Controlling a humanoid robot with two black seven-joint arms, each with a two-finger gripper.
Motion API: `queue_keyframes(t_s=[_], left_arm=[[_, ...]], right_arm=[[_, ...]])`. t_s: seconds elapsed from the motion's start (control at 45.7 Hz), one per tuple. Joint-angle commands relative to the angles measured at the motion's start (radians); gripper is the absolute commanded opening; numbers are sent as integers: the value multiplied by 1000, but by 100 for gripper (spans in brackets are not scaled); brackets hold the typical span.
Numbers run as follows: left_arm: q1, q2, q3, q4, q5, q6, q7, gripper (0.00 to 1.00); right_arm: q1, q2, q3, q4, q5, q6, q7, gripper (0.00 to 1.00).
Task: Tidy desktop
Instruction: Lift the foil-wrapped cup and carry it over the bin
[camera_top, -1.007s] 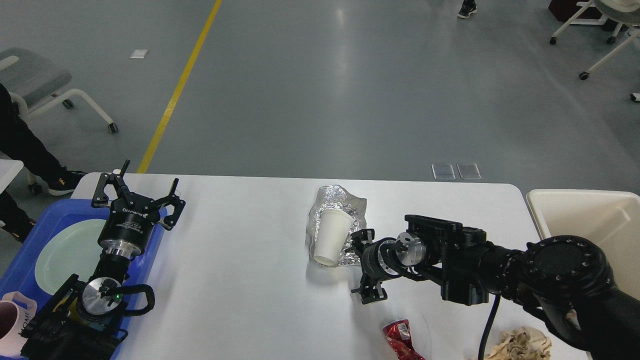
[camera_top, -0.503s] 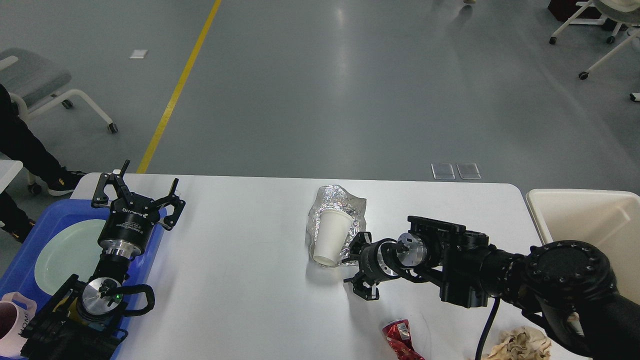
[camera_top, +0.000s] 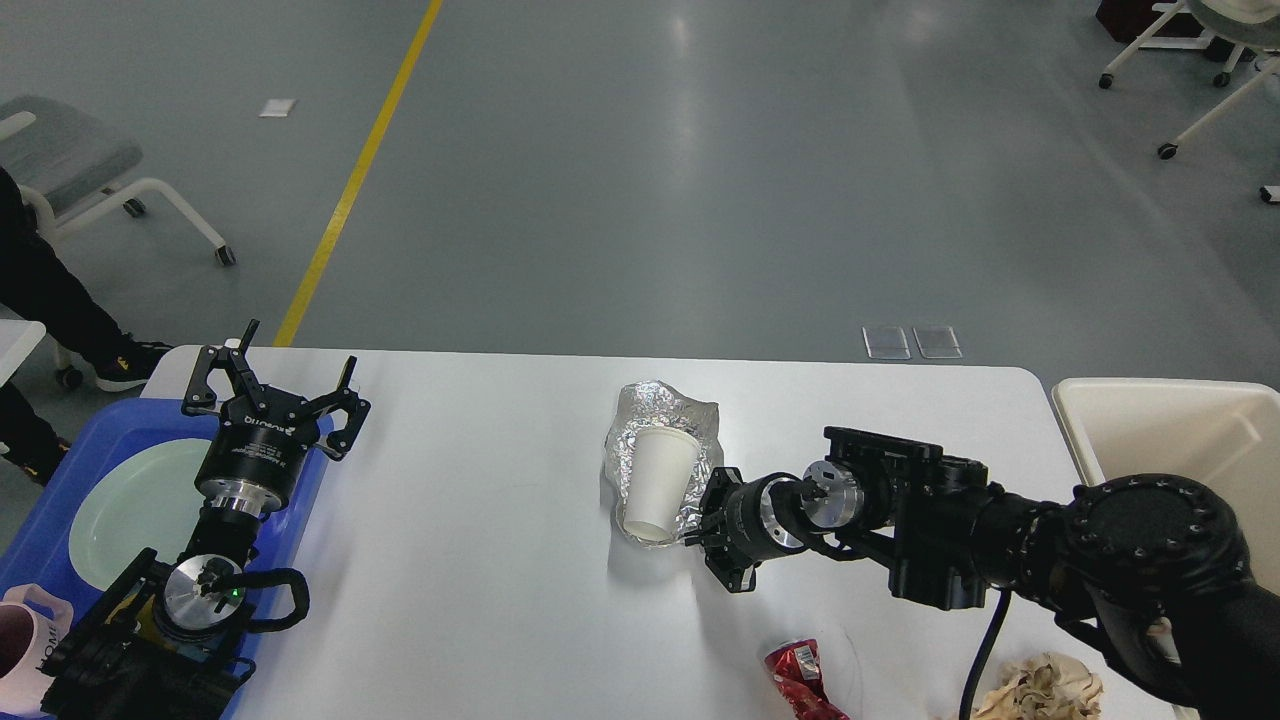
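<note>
The white desktop (camera_top: 480, 480) fills the lower half of the head view. At its middle lies a crumpled sheet of silver foil (camera_top: 662, 405), and a white paper cup (camera_top: 660, 478) lies tipped on it with its mouth away from me. My right gripper (camera_top: 705, 527) points left and is closed, its fingertips at the foil's right edge beside the cup. My left gripper (camera_top: 283, 378) stands open and empty above the desktop's left end, over the edge of the blue tray.
A blue tray (camera_top: 45, 510) at the far left holds a pale green plate (camera_top: 125, 505) and a mug (camera_top: 20, 640). A cream bin (camera_top: 1180, 430) stands off the right end. A crushed red wrapper (camera_top: 795, 672) and crumpled brown paper (camera_top: 1040, 690) lie near the front edge.
My right gripper has closed against the foil. The foil and cup have shifted a little to the left. The left arm has stayed still.
</note>
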Motion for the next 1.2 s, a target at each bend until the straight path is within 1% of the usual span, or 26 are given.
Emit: queue_keyframes(t_s=[0.0,0.372,0.481,0.591,0.722,0.788,0.832,0.919,0.941,0.963,1.029,1.094,1.182], left_arm=[[-1,0,0,0,1,0,0,99],[-1,0,0,0,1,0,0,99],[-1,0,0,0,1,0,0,99],[-1,0,0,0,1,0,0,99],[-1,0,0,0,1,0,0,99],[1,0,0,0,1,0,0,99],[1,2,0,0,1,0,0,99],[-1,2,0,0,1,0,0,99],[1,0,0,0,1,0,0,99],[1,0,0,0,1,0,0,99],[1,0,0,0,1,0,0,99],[1,2,0,0,1,0,0,99],[1,2,0,0,1,0,0,99]], right_arm=[[53,-24,-18,67,3,-7,-1,0],[262,-307,-87,402,11,-16,-7,0],[424,-379,-253,515,27,-10,-2,0],[618,-413,-451,641,38,14,2,0],[857,-416,-681,777,40,124,18,0],[955,-421,-770,836,38,209,48,0],[1007,-433,-813,869,38,278,77,0],[1086,-452,-890,919,26,425,176,0],[1115,-450,-926,942,15,488,221,0],[1126,-450,-943,955,2,508,243,0],[1146,-450,-980,994,-57,537,297,0],[1161,-450,-1006,1037,-130,543,346,0],[1193,-453,-1040,1092,-221,543,393,0]])
